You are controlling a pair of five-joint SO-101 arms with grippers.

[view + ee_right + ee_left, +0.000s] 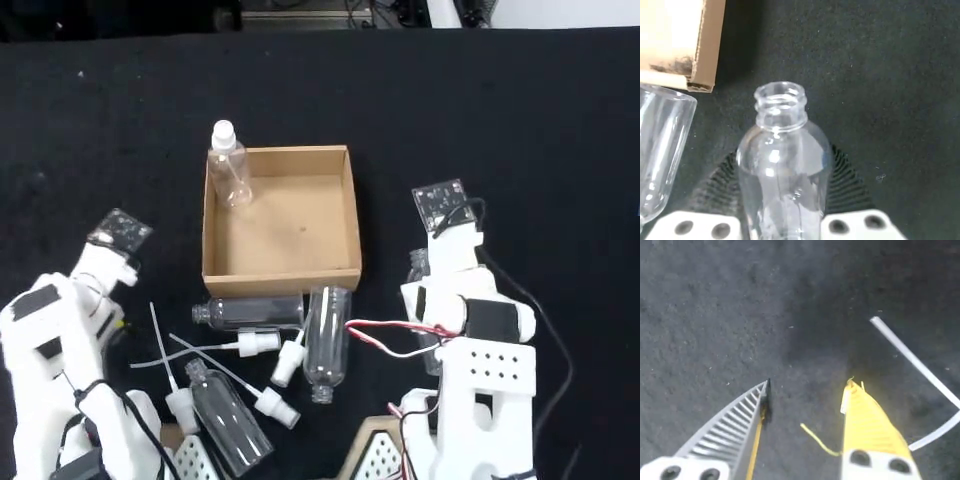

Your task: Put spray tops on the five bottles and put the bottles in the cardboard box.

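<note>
The right jaws are clamped on a clear bottle (pixel 782 165), its body between them and its bare threaded neck reaching out past the tips. Just beyond the tips and off to one side is a corner of the cardboard box (pixel 700 45). A second bottle (pixel 660 145) lies close beside these jaws. The left jaws stand wide apart over the black bench (pixel 715 315), with a white dip tube (pixel 910 357) lying just outside the yellow one. Between the two arms lie loose spray tops (pixel 258 343) and more bottles (pixel 250 312). A capped bottle (pixel 229 170) leans in the box's far corner. Cables show past the bench's far edge.
</note>
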